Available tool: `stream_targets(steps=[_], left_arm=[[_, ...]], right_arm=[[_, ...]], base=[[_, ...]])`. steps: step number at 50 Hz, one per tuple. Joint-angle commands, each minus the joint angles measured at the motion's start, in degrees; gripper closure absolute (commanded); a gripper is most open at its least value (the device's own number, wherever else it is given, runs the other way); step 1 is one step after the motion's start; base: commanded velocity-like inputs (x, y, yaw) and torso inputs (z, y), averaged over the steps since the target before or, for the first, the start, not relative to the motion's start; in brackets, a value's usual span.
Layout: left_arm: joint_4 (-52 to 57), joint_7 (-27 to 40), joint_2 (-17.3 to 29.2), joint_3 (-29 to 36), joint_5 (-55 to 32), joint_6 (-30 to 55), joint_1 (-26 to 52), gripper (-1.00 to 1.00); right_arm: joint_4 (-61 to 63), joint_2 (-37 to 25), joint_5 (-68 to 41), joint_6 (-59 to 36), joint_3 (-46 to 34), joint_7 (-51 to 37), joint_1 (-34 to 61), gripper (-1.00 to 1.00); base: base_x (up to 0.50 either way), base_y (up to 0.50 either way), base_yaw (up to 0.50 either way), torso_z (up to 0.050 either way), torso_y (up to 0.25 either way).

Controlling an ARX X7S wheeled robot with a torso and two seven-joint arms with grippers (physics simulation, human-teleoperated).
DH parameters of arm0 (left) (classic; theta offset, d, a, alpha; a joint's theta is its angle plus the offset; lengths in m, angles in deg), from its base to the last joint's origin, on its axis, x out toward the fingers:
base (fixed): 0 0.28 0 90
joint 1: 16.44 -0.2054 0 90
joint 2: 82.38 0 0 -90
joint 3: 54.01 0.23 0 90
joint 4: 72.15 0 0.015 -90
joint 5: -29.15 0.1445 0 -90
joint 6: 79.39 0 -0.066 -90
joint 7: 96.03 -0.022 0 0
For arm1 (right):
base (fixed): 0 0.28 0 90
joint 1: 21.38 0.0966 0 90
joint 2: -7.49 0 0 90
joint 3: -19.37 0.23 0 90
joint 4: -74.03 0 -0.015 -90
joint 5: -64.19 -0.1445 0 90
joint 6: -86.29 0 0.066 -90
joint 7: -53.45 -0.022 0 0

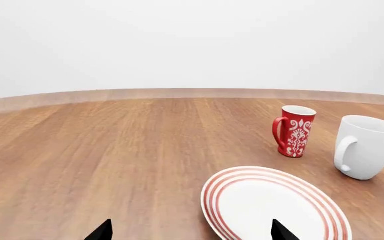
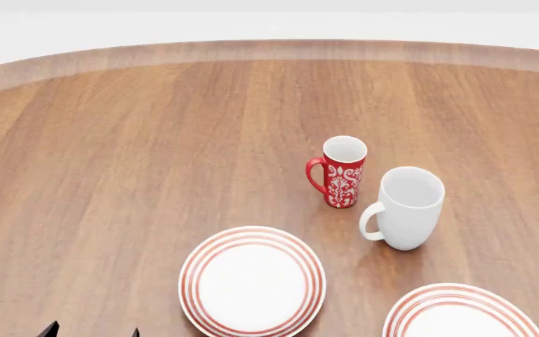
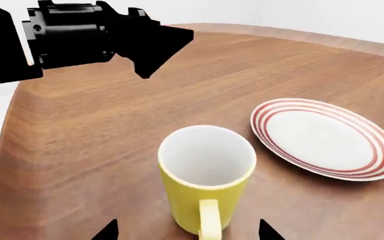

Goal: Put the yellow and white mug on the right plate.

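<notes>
The yellow and white mug (image 3: 193, 202) shows only in the right wrist view, upright on the wooden table, its handle turned toward the camera. My right gripper (image 3: 188, 232) is open, one fingertip on each side of the handle, and nothing is gripped. A red-ringed plate (image 3: 325, 137) lies just beyond the mug; I cannot tell which of the two it is. In the head view the right plate (image 2: 462, 316) sits at the bottom right, partly cut off. My left gripper (image 2: 92, 331) (image 1: 192, 235) is open near the left plate (image 2: 250, 281) (image 1: 272, 205).
A slim red patterned mug (image 2: 342, 172) (image 1: 295, 131) and a taller white mug (image 2: 406, 207) (image 1: 365, 146) stand side by side behind the plates. The left arm's black gripper body (image 3: 92, 32) hangs beyond the yellow mug. The table's curved edge (image 2: 269, 49) runs along the back.
</notes>
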Motion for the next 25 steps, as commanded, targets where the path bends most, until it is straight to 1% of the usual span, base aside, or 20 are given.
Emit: stream_targets(steps=[1,25], left_arm=[[-0.50,0.15,0.13,0.33,-0.18,-0.32,0.19,-1.00],[-0.61,0.60,0.54,0.85,-0.76,-0.54,0.33,-1.00]], right_arm=[[-5.55,1.88,-0.59,-1.37,-0.73,1.46,4.13,-1.00],[-14.53,5.87,4.63,-1.73,-4.57,2.59,10.14,-1.00]], base=[[0.00,0.00,0.00,0.000,0.000],[0.00,0.00,0.00,0.000,0.000]])
